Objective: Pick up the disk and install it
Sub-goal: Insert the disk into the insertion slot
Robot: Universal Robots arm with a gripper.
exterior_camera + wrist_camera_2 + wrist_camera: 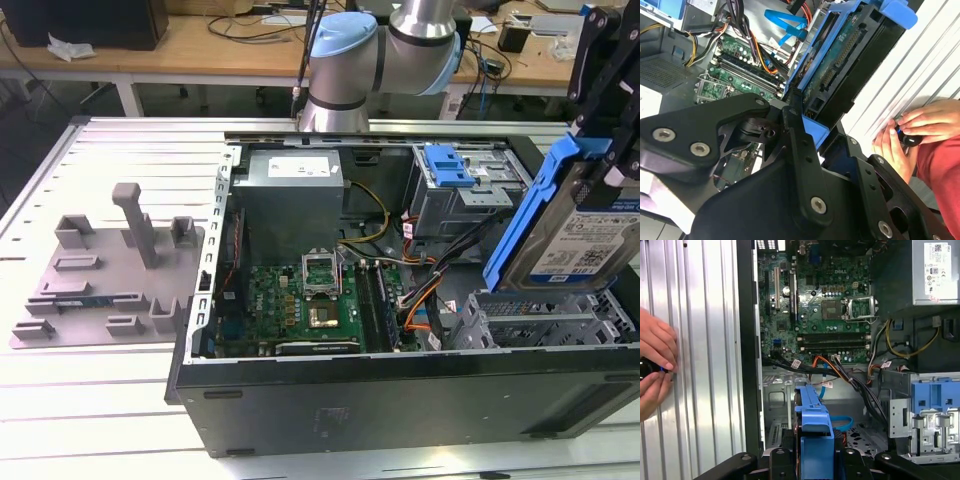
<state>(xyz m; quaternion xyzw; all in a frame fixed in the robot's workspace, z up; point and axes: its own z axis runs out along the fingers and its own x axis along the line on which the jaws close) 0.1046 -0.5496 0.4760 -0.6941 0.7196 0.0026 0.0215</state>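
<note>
The disk (590,240), a silver drive with a white-and-blue label in a blue carrier bracket, hangs tilted on edge above the metal drive cage (540,320) at the exterior view's right end of the open computer case. My black gripper (603,150) holds its upper end. In the second wrist view the disk (840,65) shows its circuit-board underside, and the gripper (807,127) clamps the blue bracket. In the first wrist view the bracket's edge (815,417) points down into the empty bay, with the gripper (815,460) behind it.
The case holds a green motherboard (300,300), a grey power supply (290,190), a blue latch panel (447,165) and loose cables (420,290). A grey fixture plate (100,270) lies on the table. A person's hands (910,130) hold a small black object beside the case.
</note>
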